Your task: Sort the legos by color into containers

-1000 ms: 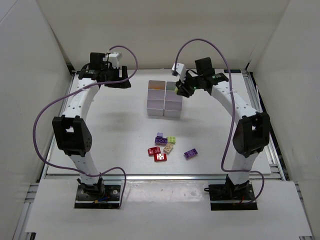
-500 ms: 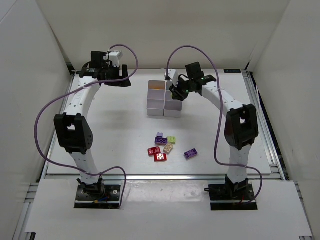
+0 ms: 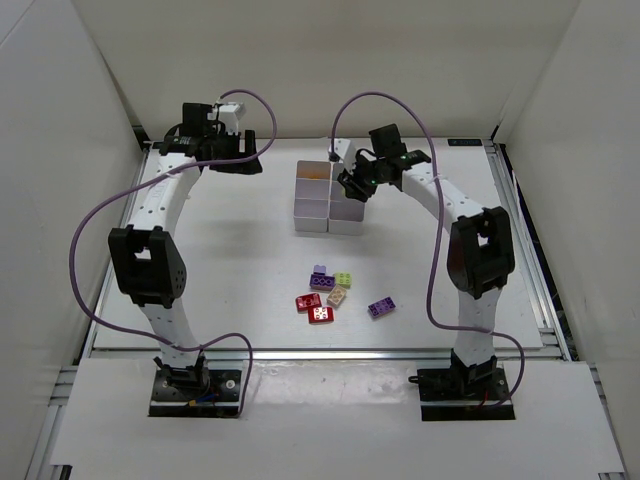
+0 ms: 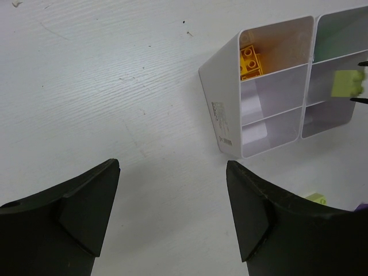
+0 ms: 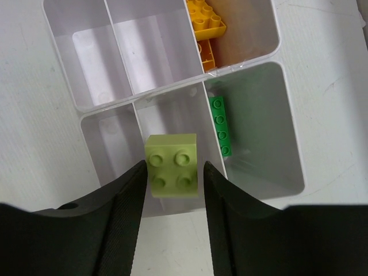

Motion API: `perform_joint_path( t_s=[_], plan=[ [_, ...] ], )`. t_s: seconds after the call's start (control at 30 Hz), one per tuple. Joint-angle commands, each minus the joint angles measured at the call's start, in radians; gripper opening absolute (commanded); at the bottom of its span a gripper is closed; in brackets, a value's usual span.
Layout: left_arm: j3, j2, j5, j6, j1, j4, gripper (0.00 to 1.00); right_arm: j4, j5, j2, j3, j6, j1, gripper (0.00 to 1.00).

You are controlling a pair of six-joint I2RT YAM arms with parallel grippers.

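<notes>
The containers (image 3: 310,222) stand at the table's far middle. Two orange legos (image 5: 207,23) lie in one end box and a green one (image 5: 221,126) in the box beside it. My right gripper (image 3: 352,185) hovers over the block with a lime brick (image 5: 172,164) between its fingertips, above the middle box next to the green one. Its jaws are slightly apart, leaving a thin gap at the brick's right side. My left gripper (image 3: 250,160) is open and empty left of the containers (image 4: 221,103). Loose legos lie nearer: two purple (image 3: 320,280) (image 3: 381,308), lime (image 3: 343,279), tan (image 3: 337,296), two red (image 3: 308,302) (image 3: 321,315).
White walls enclose the table on the left, back and right. Purple cables loop from both arms. The loose bricks cluster in the middle of the table between the two arm bases.
The right arm came down over the containers with the lime brick, then its jaws eased apart slightly. The left arm has stayed put.
</notes>
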Motion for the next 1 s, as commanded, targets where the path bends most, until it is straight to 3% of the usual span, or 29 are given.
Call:
perform_joint_path(
  t_s=[0.0, 0.37, 0.5, 0.6, 0.63, 0.7, 0.8, 0.97],
  plan=[
    [0.029, -0.018, 0.005, 0.008, 0.005, -0.002, 0.86, 0.043, 0.011, 0.012, 0.038, -0.012, 0.007, 0.5],
    [0.015, -0.032, 0.06, 0.039, 0.005, -0.002, 0.84, 0.062, 0.03, -0.017, 0.02, 0.002, 0.007, 0.53],
    [-0.049, -0.081, 0.189, 0.084, -0.014, -0.002, 0.8, 0.126, 0.034, -0.142, -0.096, 0.061, 0.007, 0.53],
    [-0.137, -0.142, 0.229, 0.149, -0.061, 0.0, 0.77, 0.187, 0.063, -0.268, -0.189, 0.158, 0.004, 0.54],
    [-0.161, -0.162, 0.271, 0.17, -0.08, -0.008, 0.76, 0.194, 0.103, -0.297, -0.2, 0.258, -0.002, 0.54],
    [-0.221, -0.213, 0.284, 0.232, -0.171, -0.034, 0.74, 0.171, 0.181, -0.357, -0.213, 0.398, -0.028, 0.54],
    [-0.31, -0.267, 0.212, 0.287, -0.338, -0.051, 0.73, 0.093, 0.253, -0.415, -0.245, 0.647, -0.164, 0.61],
    [-0.396, -0.274, -0.02, 0.156, -0.586, 0.029, 0.74, -0.042, 0.215, -0.46, -0.325, 0.908, -0.41, 0.64]
  ],
)
